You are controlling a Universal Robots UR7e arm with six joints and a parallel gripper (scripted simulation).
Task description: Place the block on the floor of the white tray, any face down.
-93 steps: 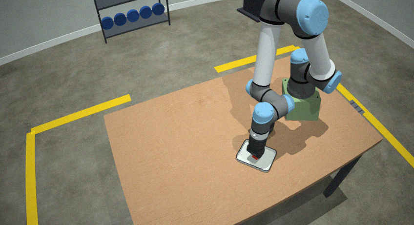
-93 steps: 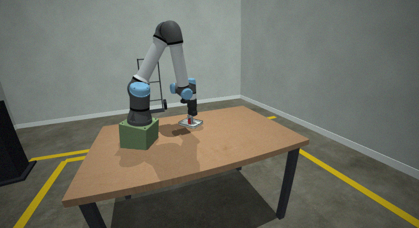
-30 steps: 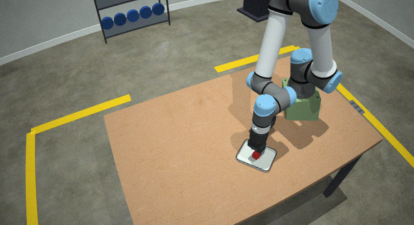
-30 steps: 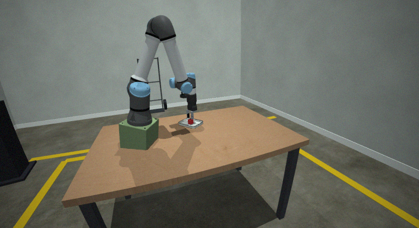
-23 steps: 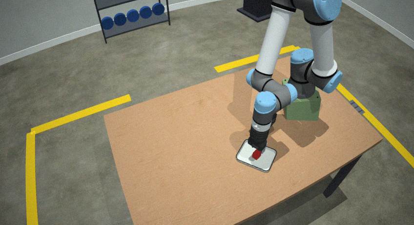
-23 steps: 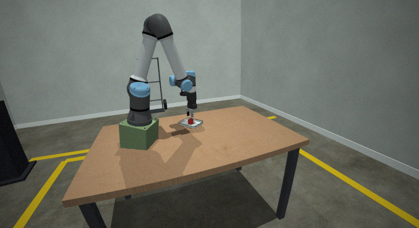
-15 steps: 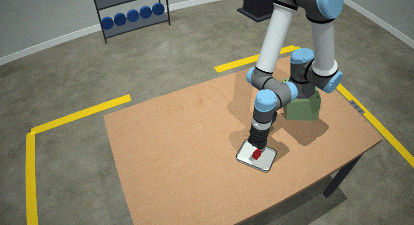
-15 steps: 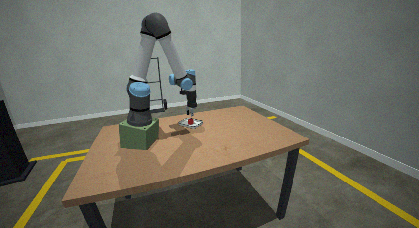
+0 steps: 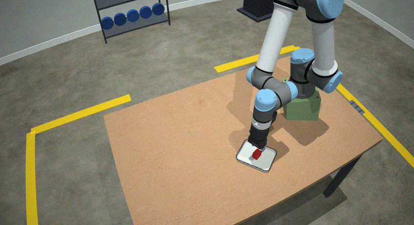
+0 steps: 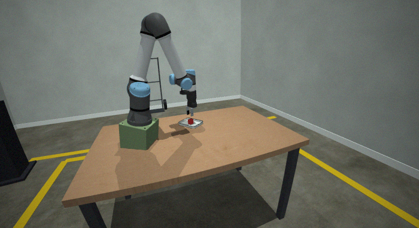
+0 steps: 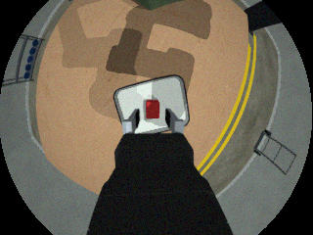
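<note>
A small red block [image 9: 257, 154] rests on the floor of the white tray [image 9: 255, 160] on the wooden table. It also shows in the exterior view [image 10: 190, 120] and in the wrist view [image 11: 153, 109], near the tray's middle. My gripper [image 9: 259, 146] hangs straight above the block, a short way up and clear of it, with its fingers open and empty. In the exterior view the gripper [image 10: 189, 112] is plainly above the tray [image 10: 191, 124]. In the wrist view the two fingertips stand on either side below the block.
The arm's green base block [image 9: 302, 106] stands on the table behind the tray. The table's front edge lies close to the tray. A shelf with blue discs [image 9: 132, 15] stands far off on the floor.
</note>
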